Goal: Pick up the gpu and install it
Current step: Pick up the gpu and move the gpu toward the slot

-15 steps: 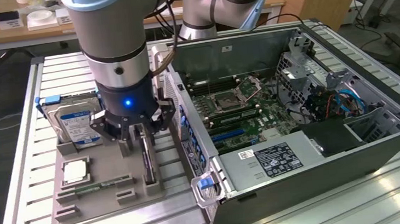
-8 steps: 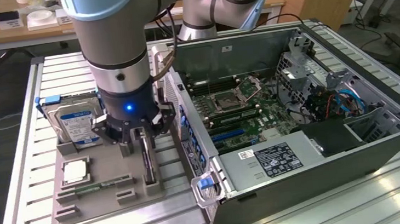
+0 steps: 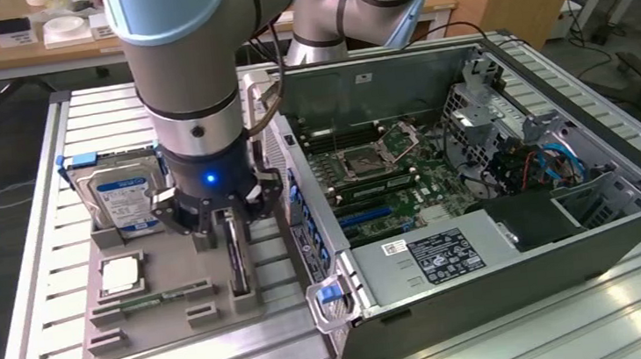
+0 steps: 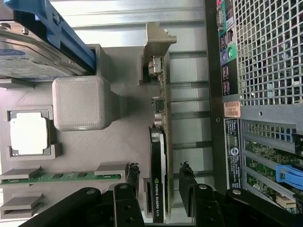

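The gpu stands on its long edge in a slot of the grey holder tray, between the open computer case and the other parts. In the wrist view the gpu shows as a thin dark card with a brownish board edge and a silvery bracket at its far end. My gripper hangs right over it. It is open, and its black fingers straddle the card with a gap on each side. The gripper holds nothing.
A hard drive with a blue-white label stands upright at the tray's far end. A silver processor and a green memory stick lie in the tray. The case's motherboard faces up. The case wall runs close beside the gpu.
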`<state>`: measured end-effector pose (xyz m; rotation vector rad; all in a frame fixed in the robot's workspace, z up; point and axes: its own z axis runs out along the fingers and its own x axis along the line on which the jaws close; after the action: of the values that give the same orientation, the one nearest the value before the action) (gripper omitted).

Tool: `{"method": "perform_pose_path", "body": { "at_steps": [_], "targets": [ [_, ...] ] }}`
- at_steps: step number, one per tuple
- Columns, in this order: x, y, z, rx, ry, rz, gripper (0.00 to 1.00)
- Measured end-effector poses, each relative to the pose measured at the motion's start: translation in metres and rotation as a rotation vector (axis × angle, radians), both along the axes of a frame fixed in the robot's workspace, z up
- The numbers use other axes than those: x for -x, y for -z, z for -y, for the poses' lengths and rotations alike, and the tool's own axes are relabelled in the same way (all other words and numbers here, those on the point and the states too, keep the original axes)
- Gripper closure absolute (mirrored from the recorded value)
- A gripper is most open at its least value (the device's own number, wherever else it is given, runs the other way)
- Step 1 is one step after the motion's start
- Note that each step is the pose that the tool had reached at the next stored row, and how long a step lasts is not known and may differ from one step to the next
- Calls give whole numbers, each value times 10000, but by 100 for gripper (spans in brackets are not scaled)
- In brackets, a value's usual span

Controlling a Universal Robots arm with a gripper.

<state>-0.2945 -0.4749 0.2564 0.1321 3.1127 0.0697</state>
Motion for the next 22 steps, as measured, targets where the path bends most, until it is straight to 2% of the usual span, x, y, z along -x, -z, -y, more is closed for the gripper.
{"method": "perform_pose_path", "body": {
  "at_steps": [7,22],
  "targets": [
    [-9,22,-1,0,-1,0,53],
    [-8,245,-71,-5,0,1,53]
  ]
}}
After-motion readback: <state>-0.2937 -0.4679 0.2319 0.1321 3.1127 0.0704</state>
